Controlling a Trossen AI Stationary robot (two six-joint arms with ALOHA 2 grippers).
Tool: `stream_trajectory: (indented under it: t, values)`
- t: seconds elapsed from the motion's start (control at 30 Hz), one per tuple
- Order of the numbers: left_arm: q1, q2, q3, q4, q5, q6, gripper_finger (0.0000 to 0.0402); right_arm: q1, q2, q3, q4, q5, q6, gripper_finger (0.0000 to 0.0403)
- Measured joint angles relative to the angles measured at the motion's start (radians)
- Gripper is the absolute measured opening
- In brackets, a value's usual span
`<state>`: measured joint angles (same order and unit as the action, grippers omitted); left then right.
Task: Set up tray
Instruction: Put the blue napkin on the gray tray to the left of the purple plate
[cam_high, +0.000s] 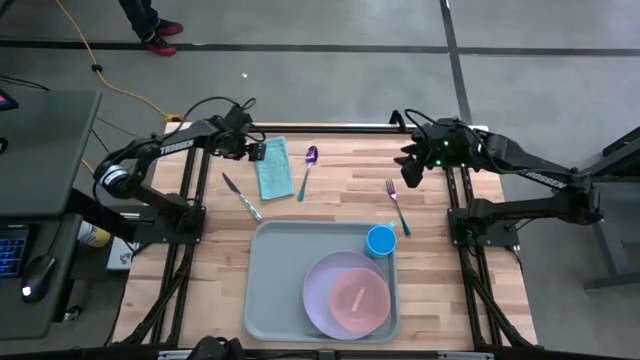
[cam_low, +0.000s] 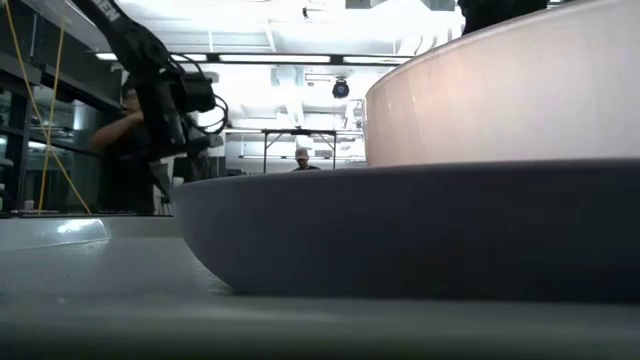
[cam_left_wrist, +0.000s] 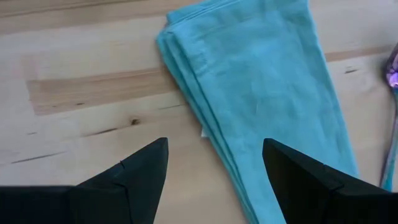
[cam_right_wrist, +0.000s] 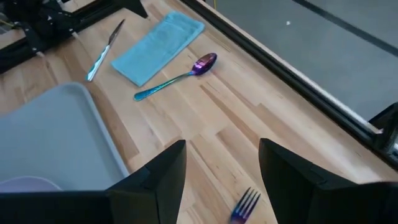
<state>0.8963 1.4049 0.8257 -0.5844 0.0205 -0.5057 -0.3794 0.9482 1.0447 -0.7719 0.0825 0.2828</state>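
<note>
The wooden tabletop carries everything. The tray, pale grey-green with a raised rim, lies at the tabletop's near edge, about midway along it. On the tray, toward its right near corner, sits a round lavender plate with a pink bowl on it (in the low view the plate's dark rim and the bowl's pale wall fill most of the frame). A small blue cup stands at the tray's far right corner.

The folded teal napkin lies near the far edge, left of the middle. Just right of it lies a spoon with a purple bowl, and off the napkin's near left corner lies a knife. A fork lies toward the right side, beyond the cup.

The left gripper hovers at the napkin's far left corner, its two dark fingers spread apart, one over bare wood and one over the cloth's edge; it holds nothing. The right gripper hangs near the far right corner, well above the fork's tines, fingers likewise parted and empty.
</note>
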Motion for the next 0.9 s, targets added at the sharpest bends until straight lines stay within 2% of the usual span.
stream_trajectory:
  t: [0.3, 0.6, 0.9]
  values:
    - [0.0, 0.04, 0.0, 0.071, -0.016, 0.012, 0.0294, 0.0, 0.0, 0.001, 0.0, -0.026, 0.001, 0.0179]
    - [0.074, 0.102, 0.0, 0.126, 0.1, 0.013, 0.0294, 0.0, 0.0, 0.001, -0.001, -0.027, -0.004, 0.0179]
    - [0.098, 0.116, 0.0, 0.134, 0.048, -0.008, 0.0294, 0.0, 0.0, 0.001, -0.001, -0.03, -0.012, 0.0179]
